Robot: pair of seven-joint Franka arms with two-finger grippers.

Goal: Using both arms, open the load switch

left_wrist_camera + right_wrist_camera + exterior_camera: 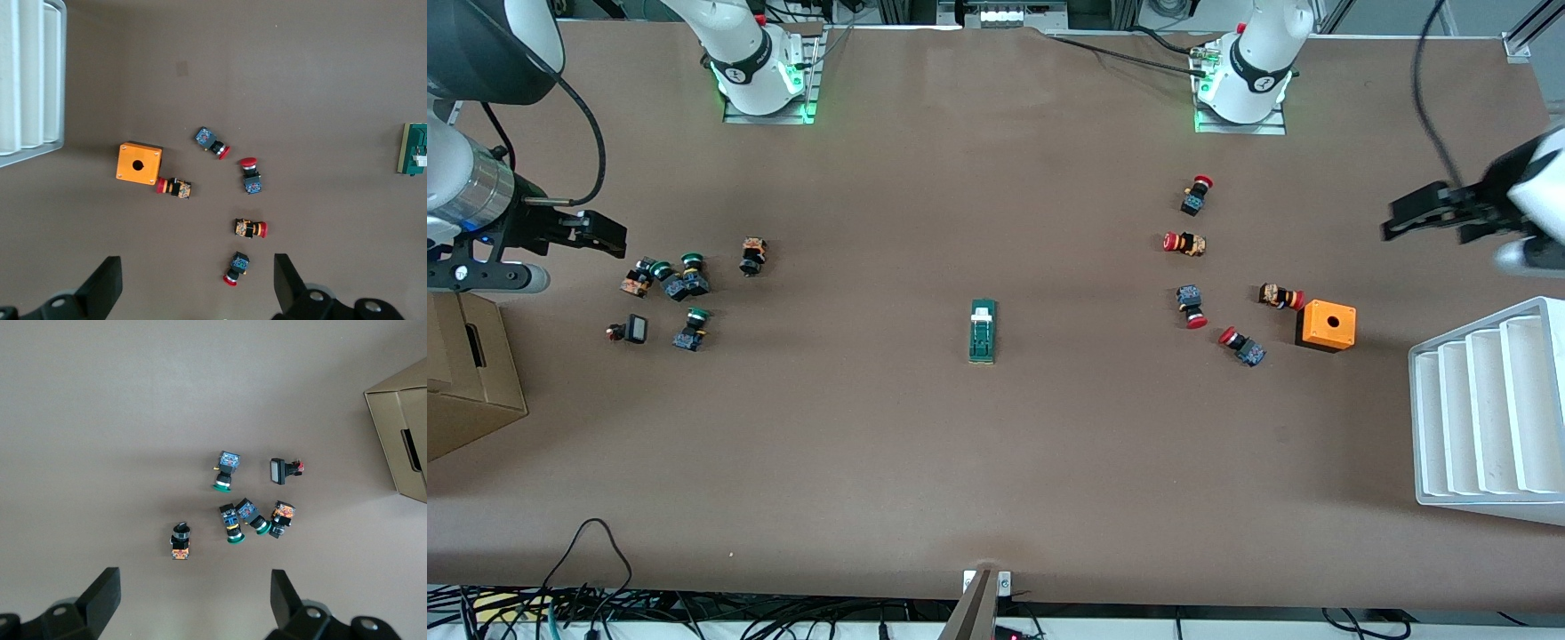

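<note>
The load switch (983,331), a narrow dark-green block with a white tab at one end, lies alone in the middle of the table. One end of the load switch (415,148) shows at the edge of the left wrist view. My left gripper (1405,218) hangs open over the left arm's end of the table, by the red-capped buttons; its fingers (288,280) hold nothing. My right gripper (605,233) hangs open over the right arm's end, by the green-capped buttons, and its fingers (107,590) are empty too. Both grippers are well away from the switch.
Several red-capped push buttons (1192,243) and an orange box with a hole (1326,325) lie toward the left arm's end, beside a white ribbed tray (1485,409). Several green-capped buttons (685,283) and a cardboard box (467,373) are toward the right arm's end.
</note>
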